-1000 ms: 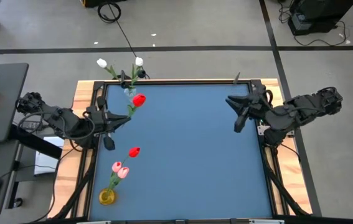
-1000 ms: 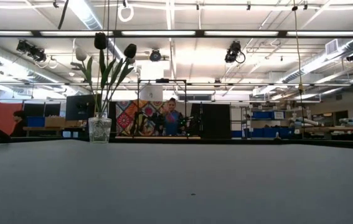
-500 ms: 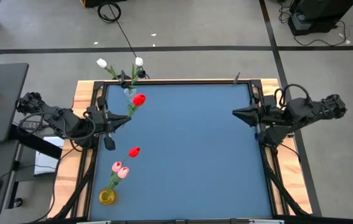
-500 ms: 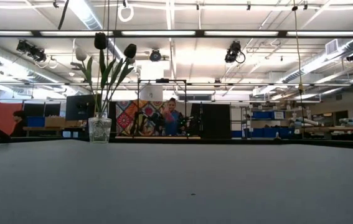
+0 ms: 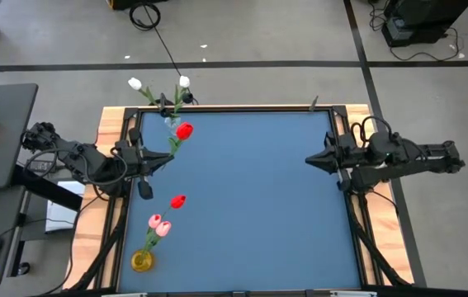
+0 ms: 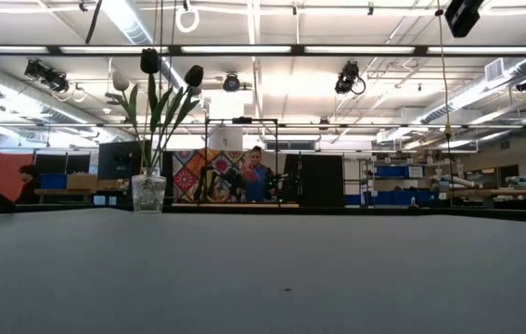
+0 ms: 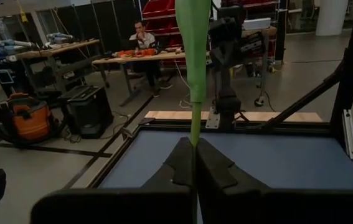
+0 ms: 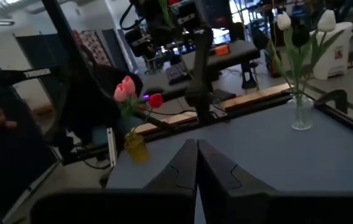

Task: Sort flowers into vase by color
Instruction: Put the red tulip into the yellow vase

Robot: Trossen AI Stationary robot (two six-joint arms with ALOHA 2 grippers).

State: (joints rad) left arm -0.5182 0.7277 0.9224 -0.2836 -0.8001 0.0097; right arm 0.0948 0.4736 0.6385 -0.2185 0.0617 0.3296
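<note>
Your left gripper [image 7: 195,163] pinches the green stem of a red-headed artificial tulip [image 5: 184,131] by the far-left clear glass vase [image 5: 171,122] (whites inside); a slip drops it. Right gripper [image 8: 196,163], empty, jaws together, waits right.

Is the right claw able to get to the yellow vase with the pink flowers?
Probably yes. The right claw is shut and holds nothing, and only bare blue table lies between it and the yellow vase, though it sits far across.
</note>
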